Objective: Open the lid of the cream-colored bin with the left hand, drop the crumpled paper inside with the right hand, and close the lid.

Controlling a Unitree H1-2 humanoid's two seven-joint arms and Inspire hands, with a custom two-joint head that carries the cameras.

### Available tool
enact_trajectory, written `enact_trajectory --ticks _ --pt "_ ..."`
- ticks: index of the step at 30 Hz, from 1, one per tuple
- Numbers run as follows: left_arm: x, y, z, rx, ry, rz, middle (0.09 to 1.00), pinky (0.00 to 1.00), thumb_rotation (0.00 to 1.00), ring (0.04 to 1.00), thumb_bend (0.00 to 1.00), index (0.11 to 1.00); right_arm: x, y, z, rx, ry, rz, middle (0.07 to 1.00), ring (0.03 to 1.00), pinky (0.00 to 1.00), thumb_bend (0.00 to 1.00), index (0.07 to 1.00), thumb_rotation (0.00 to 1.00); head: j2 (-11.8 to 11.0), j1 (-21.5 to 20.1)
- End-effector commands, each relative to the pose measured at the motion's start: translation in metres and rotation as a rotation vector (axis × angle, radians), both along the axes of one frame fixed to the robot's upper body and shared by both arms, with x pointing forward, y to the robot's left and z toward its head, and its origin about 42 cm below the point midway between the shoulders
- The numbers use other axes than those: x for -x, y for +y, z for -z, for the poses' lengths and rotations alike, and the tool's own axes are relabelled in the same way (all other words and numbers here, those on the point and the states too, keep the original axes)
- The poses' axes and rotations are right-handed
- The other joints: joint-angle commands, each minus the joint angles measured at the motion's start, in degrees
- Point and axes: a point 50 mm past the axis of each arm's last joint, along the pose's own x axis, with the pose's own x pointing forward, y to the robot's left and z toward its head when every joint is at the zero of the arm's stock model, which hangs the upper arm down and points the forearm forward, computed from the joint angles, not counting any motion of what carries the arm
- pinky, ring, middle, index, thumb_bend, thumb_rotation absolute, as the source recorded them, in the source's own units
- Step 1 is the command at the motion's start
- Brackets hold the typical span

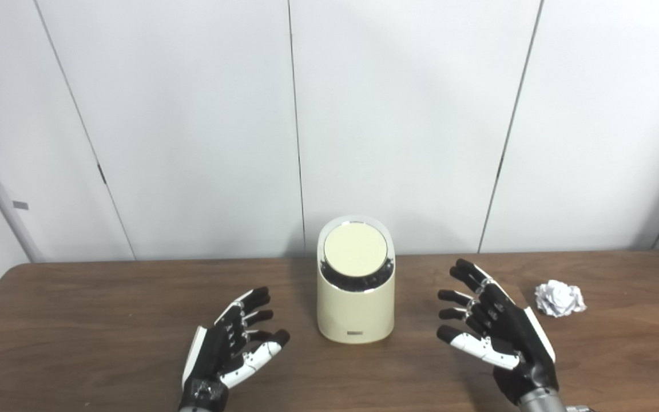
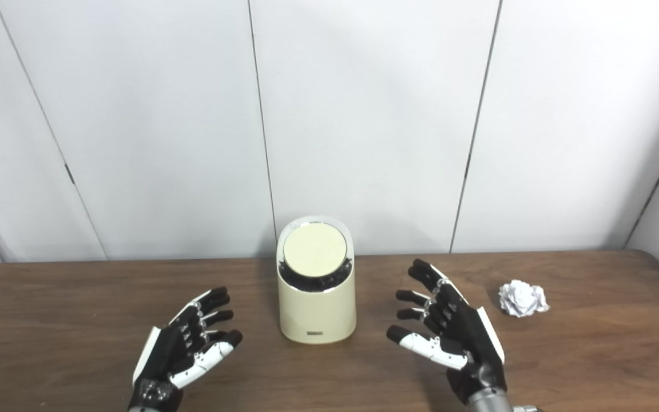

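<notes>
Stood upright near the middle of the desk (image 1: 78,297): the bin (image 1: 355,312), cream-colored, close to the back wall. Sat shut and tilted toward the robot: the round lid (image 1: 356,249), with a dark gap showing under its lower edge. Hovered to the left of the bin, nearer the robot: the left hand (image 1: 232,343), fingers spread wide, palm turned inward, holding nothing. Hovered to the right of the bin, likewise wide and empty: the right hand (image 1: 492,326). Lay farther right of the bin, beyond the right hand, on bare wood: the crumpled paper (image 1: 560,298), untouched.

Nothing of the task begun, by the look of it. Likely trouble from here: a push on the lid off its center, or too hard, tipping or sliding so light and tall a bin. Also possible: the paper, loose and springy, slipping from a poor pinch or skidding away under the fingertips. Also possible: a release too early, before a full opening, bouncing the paper off the rim.
</notes>
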Motion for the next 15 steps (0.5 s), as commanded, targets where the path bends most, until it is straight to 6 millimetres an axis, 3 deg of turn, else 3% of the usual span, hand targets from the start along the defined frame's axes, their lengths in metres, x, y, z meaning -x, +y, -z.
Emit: enact_trajectory --ticks 1,5,15 --pt "-0.0095 -0.0028 -0.0239 0.007 -0.097 0.009 0.848 0.65 0.27 0.787 0.72 0.866 -0.0068 0.0013 -0.0195 0.007 -0.086 -0.008 0.854 0.714 0.58 0.84 0.833 0.15 0.0 0.1" --pt "-0.0095 -0.0024 -0.0239 0.006 -0.099 0.011 0.851 0.65 0.26 0.790 0.71 0.868 -0.0069 0.0014 -0.0199 0.002 -0.088 -0.012 0.860 0.716 0.58 0.82 0.836 0.12 -0.1 0.0" --pt "-0.0103 -0.0021 -0.0242 0.002 -0.102 0.008 0.846 0.63 0.28 0.785 0.73 0.865 -0.0072 0.0017 -0.0204 0.004 -0.088 -0.009 0.858 0.720 0.60 0.84 0.835 0.15 -0.2 -0.1"
